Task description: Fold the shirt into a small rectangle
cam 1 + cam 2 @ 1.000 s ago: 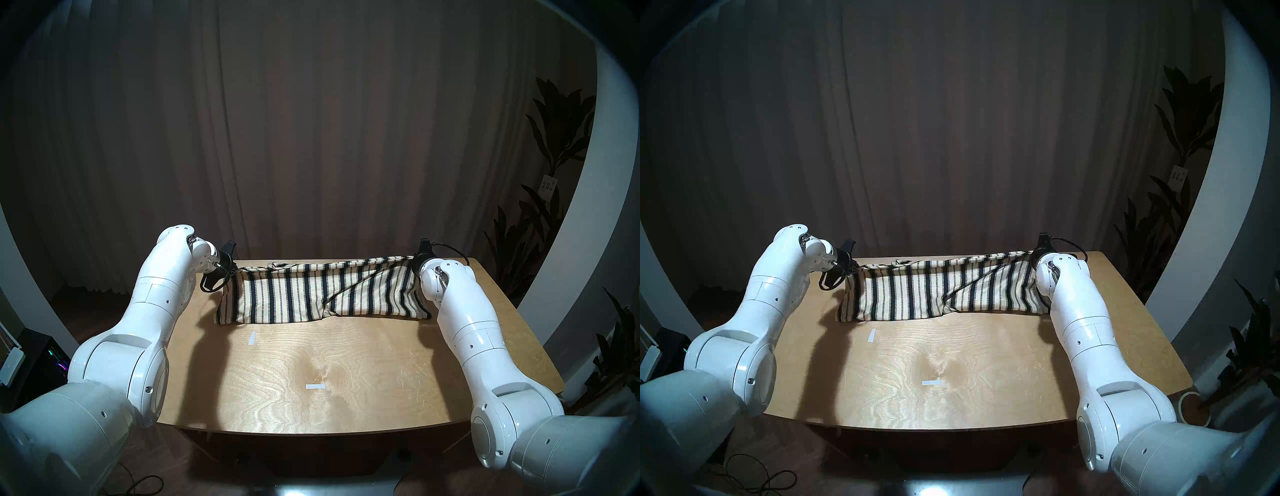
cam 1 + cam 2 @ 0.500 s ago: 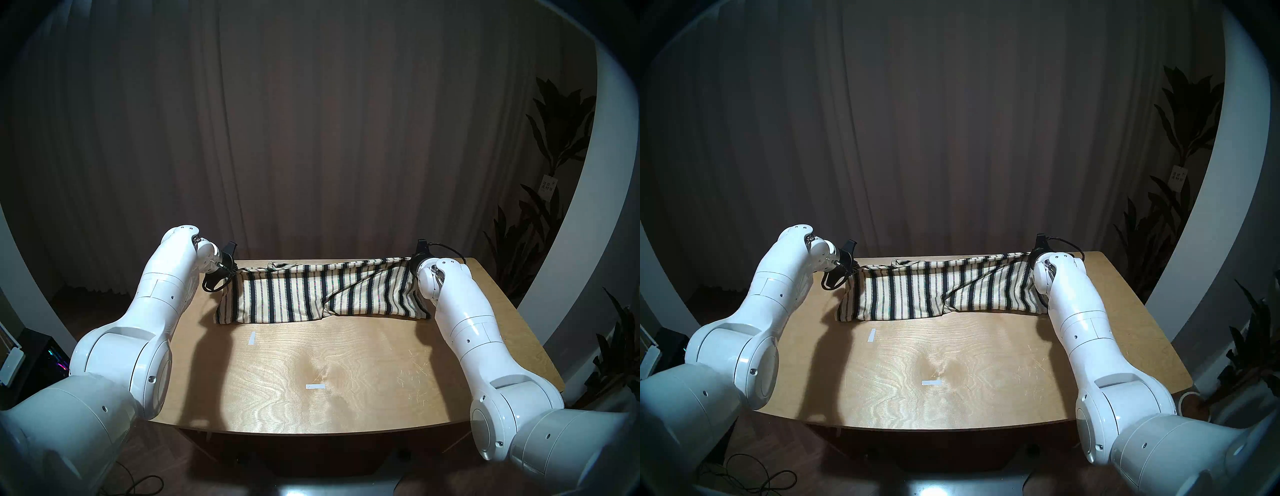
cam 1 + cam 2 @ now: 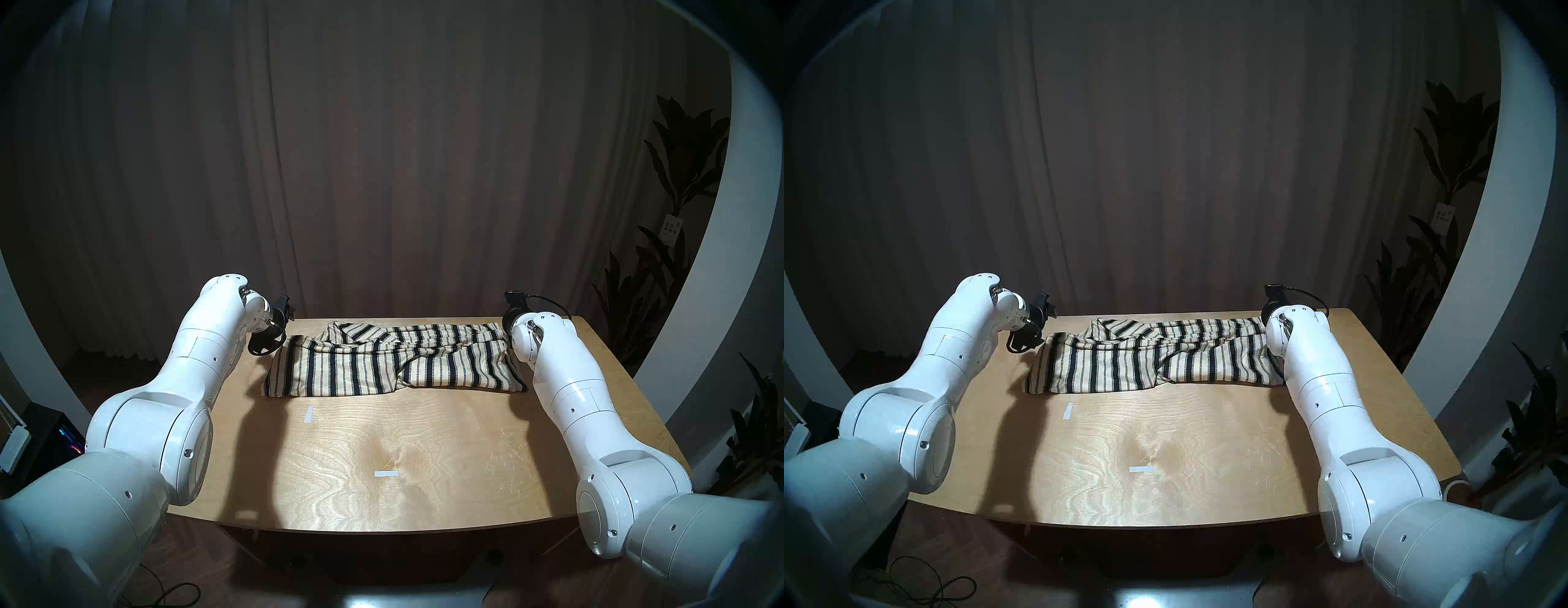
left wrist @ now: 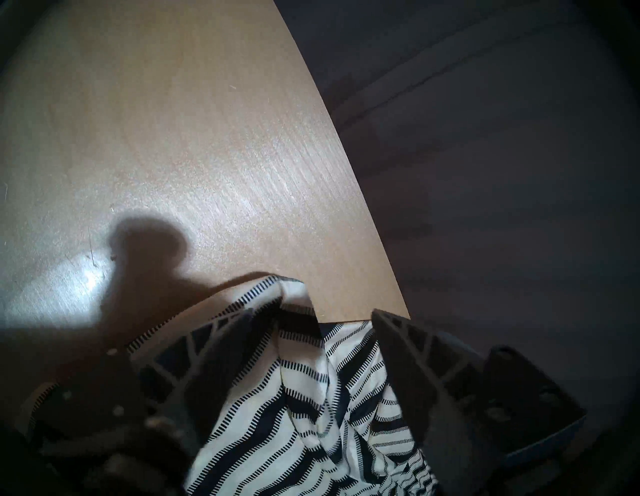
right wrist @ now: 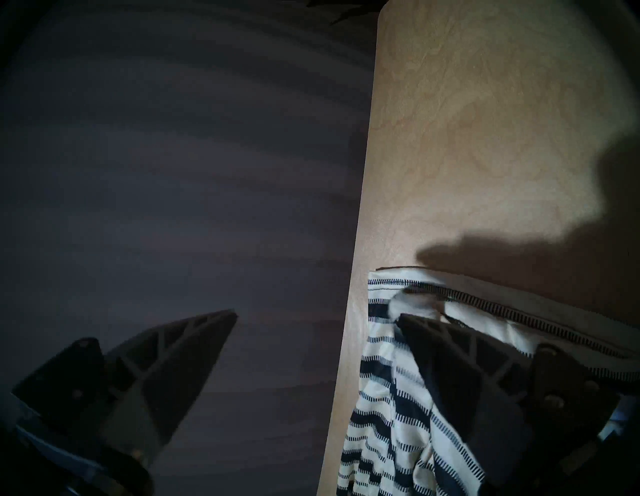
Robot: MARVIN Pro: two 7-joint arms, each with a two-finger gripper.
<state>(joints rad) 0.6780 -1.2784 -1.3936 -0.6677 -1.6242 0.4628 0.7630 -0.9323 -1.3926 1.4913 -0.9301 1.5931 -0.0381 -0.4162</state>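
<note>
Striped knit shirt is seen rumpled on the wooden table. The left gripper and right gripper are shown spread apart, with nothing clamped.

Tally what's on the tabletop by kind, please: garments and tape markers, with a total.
Striped shirt: 1
White tape strips: 2, one near the shirt, one toward the front edge
Total: 3 on the wooden table

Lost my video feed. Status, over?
Both grippers open: left gripper, right gripper. Shirt released, rumpled along table's far edge. Nothing in the way.
</note>
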